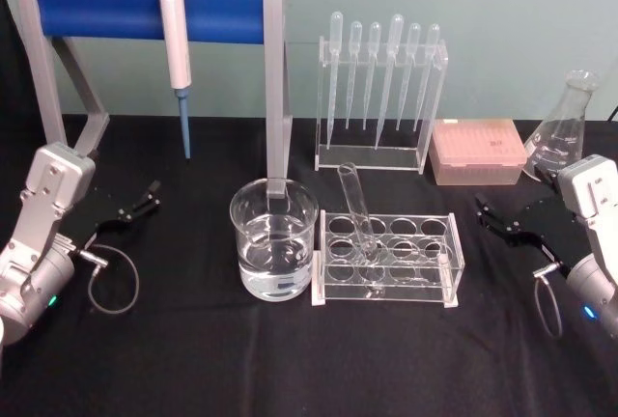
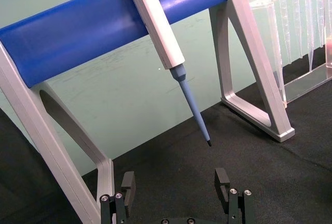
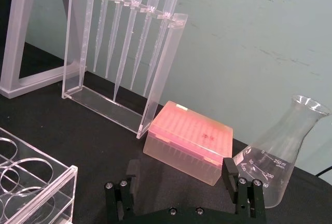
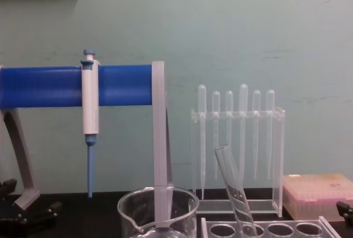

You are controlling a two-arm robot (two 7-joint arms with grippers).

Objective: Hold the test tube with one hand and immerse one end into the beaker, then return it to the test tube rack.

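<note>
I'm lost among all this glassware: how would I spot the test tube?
Find the wide part-filled beaker mid-table. Beside it sits a clear rack with round holes; the test tube is the lone glass tube leaning in it, thicker than the bulb-topped pipettes behind.

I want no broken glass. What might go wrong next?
The test tube leans in the rack, so the open right tool may grip it askew and lever it against the rack. The beaker of clear liquid stands close beside the rack; a swing could bump it. The left tool sits open at the left.
</note>
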